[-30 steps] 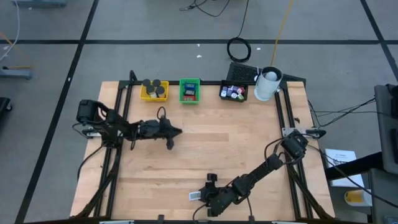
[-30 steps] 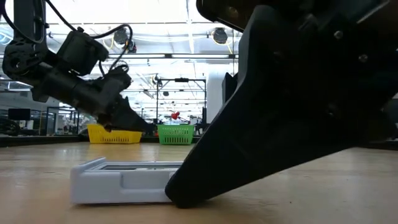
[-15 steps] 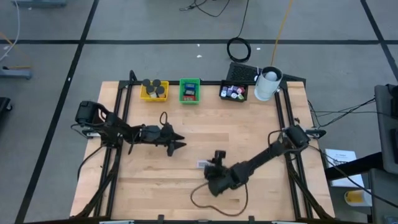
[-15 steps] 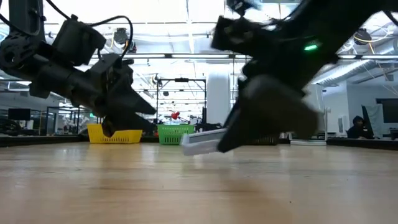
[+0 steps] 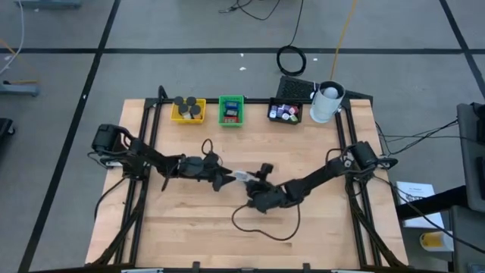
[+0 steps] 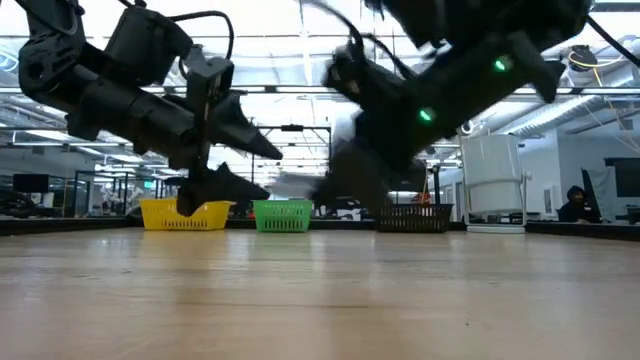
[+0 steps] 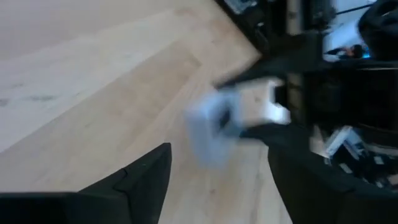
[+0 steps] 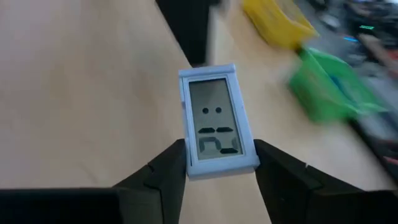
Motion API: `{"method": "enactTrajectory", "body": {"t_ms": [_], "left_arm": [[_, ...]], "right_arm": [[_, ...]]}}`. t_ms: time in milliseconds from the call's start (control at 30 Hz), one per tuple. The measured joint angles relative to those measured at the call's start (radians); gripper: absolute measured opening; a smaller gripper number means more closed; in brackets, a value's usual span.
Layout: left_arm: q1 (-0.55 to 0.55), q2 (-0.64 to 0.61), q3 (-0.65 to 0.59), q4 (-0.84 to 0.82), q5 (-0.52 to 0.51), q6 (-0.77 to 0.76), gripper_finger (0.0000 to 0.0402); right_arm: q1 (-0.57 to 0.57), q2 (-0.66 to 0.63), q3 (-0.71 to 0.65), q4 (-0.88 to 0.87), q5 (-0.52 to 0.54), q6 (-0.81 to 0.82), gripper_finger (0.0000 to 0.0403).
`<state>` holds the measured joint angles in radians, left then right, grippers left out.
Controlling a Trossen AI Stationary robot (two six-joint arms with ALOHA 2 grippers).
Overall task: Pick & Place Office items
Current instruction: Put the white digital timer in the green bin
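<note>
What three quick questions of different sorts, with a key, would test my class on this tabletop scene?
1. True or false: the right gripper holds a small white digital clock.
2. Which tray stands between the yellow tray and the black tray?
3. Pick one: the left gripper is (a) clamped on the clock, (b) open near the clock, (c) over the white cup.

Key: 1 true; 2 the green tray; 3 b.

Open industrial lab hall: exposed ceiling trusses point(image 6: 300, 95), taped concrete floor point(image 5: 151, 30), metal-framed wooden robot table point(image 5: 250, 243).
</note>
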<state>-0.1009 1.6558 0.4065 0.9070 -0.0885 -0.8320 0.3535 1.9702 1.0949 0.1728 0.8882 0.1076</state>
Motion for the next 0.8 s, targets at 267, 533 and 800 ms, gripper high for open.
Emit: {"method": "enactTrajectory", "body": {"t_ms": [267,533,800], "left_arm": [[-0.013,0.001,-0.002,0.043,-0.012,0.032,0.0239],[-0.035,0.001,-0.003,0.06,-0.001,0.065,0.02],[-0.04,0.001,-0.003,0.112,-0.009,0.097,0.013]], "right_arm": [[-0.006,0.0,-0.037,0.177,-0.024,-0.095,0.0166],[-0.017,-0.001,-0.035,0.301,-0.046,-0.194,0.0165],[-0.025,-0.002,-0.035,0.327,-0.08,-0.211,0.0166]]}}
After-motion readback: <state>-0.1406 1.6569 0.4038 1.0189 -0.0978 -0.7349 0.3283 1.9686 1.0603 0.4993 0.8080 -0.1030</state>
